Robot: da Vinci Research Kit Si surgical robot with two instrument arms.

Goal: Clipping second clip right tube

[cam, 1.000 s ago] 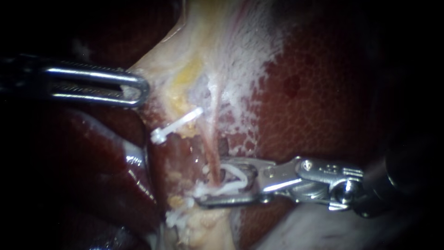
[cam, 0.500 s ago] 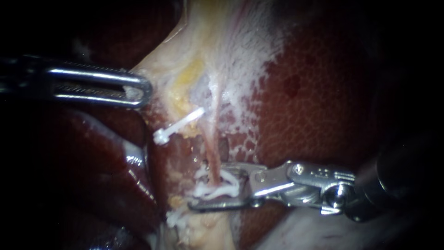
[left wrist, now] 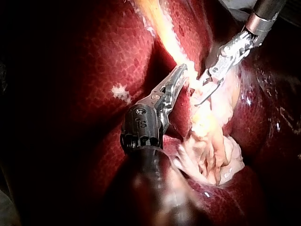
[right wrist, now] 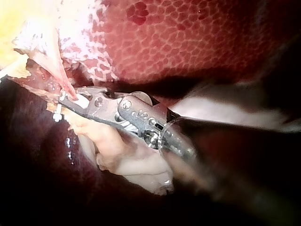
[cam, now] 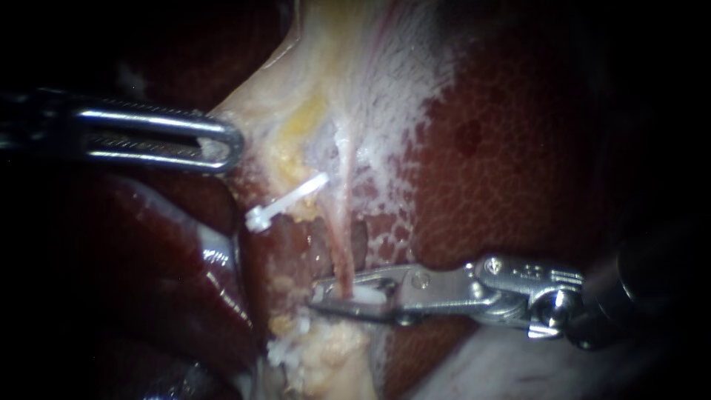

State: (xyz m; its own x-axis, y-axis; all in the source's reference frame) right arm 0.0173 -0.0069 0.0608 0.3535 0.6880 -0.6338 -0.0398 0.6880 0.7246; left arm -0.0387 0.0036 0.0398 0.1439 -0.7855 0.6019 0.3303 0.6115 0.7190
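A thin pink tube runs down over pale tissue between the liver lobes. My right instrument comes in from the right, and its jaws are shut across this tube with a white clip pressed between them. The right wrist view shows the same grip: right instrument, clip, tube. Higher up and to the left, another white clip lies slanted on the tissue. My left instrument is shut on the pale tissue's edge, as the left wrist view also shows for the left instrument.
Dark red liver fills the right side, and a glossy lobe lies at the lower left. Yellowish fatty tissue sits above the upper clip. Ragged pale tissue hangs below the right instrument's jaws.
The right instrument's jaws have closed: the wide gap around the tube and the open white clip are gone, and the clip is now squeezed flat on the tube. The left instrument has stayed put.
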